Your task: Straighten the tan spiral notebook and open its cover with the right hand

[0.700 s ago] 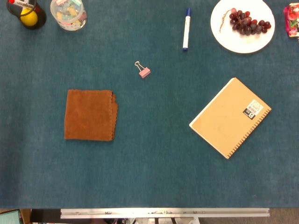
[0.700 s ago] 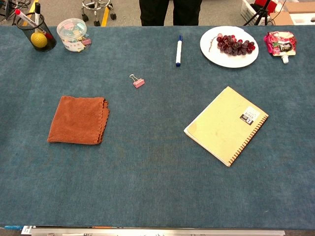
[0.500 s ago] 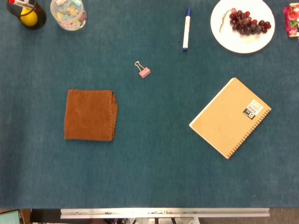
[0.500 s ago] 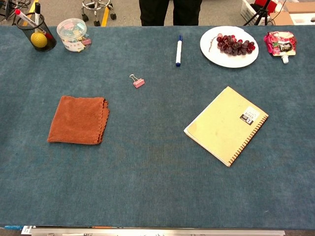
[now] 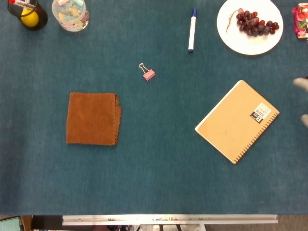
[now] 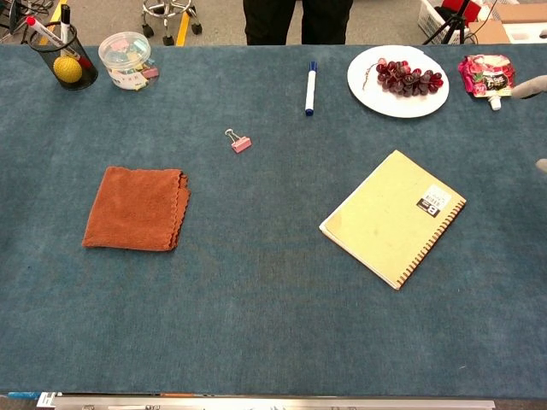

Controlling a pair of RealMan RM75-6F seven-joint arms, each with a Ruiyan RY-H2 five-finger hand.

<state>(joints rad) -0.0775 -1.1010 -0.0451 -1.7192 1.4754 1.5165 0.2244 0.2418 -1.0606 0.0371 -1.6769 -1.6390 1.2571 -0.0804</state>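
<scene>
Only blurred fingertips of the right robot hand are seen at the right edge of both views — whether it is open or closed cannot be told, and nothing is seen to be held. The left robot hand is not shown. The tan spiral notebook is found just left of those fingertips, apart from them, lying closed and askew on the table, its spiral edge turned to the lower right. Beyond it, a white plate of grapes is placed at the far edge.
</scene>
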